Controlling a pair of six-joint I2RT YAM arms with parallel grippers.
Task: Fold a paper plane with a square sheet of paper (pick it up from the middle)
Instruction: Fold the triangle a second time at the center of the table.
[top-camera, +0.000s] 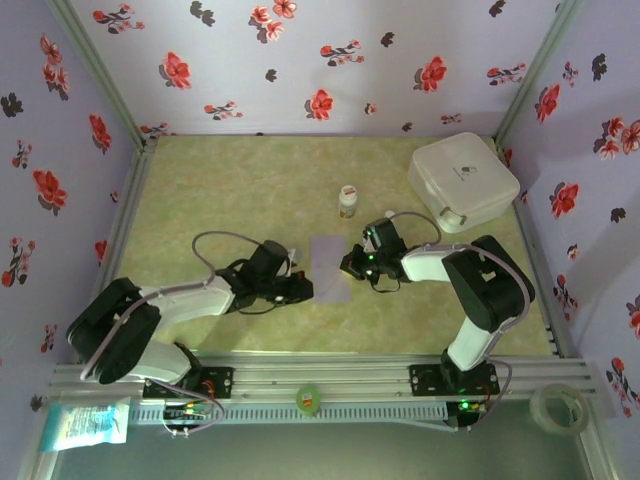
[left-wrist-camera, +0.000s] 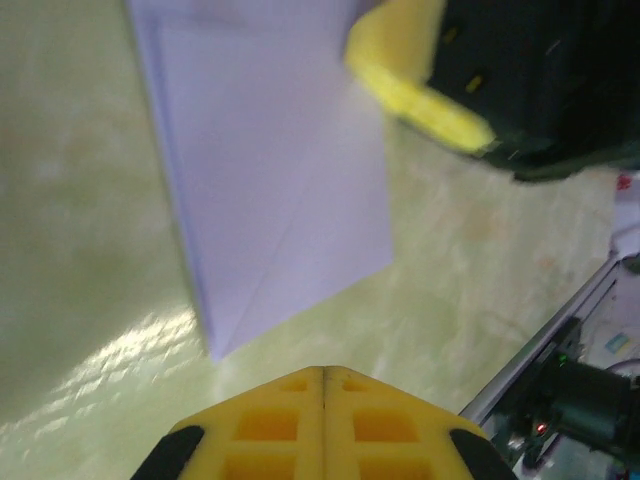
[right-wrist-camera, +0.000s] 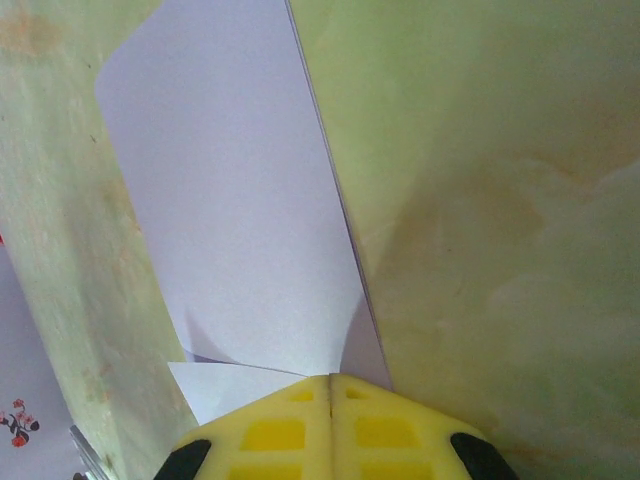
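Square sheet of paper (top-camera: 331, 268), diagonal crease — left wrist, white box (top-camera: 463, 181) — overhead.

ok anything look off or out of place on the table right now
Nothing spilled or damaged. One small oddity: by the right tool, a pale corner flap pokes out sideways over the edge of the folded paper, so its layers look slightly misaligned.
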